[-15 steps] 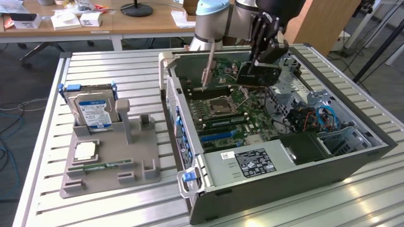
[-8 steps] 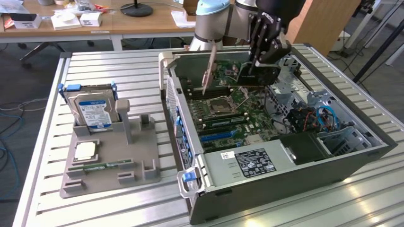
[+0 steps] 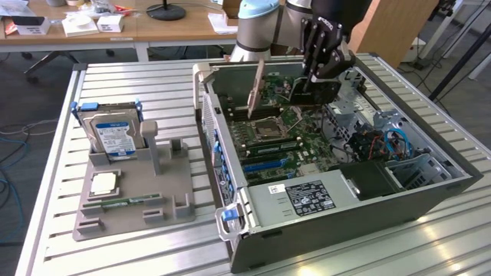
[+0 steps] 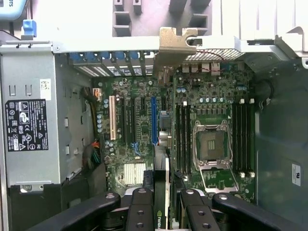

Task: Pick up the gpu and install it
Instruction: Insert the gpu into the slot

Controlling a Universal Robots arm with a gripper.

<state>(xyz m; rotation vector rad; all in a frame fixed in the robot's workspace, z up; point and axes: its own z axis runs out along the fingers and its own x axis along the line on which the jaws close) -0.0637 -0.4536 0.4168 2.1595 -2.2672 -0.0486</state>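
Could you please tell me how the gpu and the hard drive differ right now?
The gpu is a thin card with a metal bracket at one end; the hard drive is a boxy silver block with a blue-white label. The gpu is clamped in the gripper over the motherboard inside the case; the hard drive sits in the gray holder outside it, on the exterior view's left. Both stand on edge.

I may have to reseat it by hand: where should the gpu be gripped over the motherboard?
Pinch the gpu across its flat faces at the upper edge, from above: it stands on edge, thin, with its bracket at one end, so the lower edge stays free.
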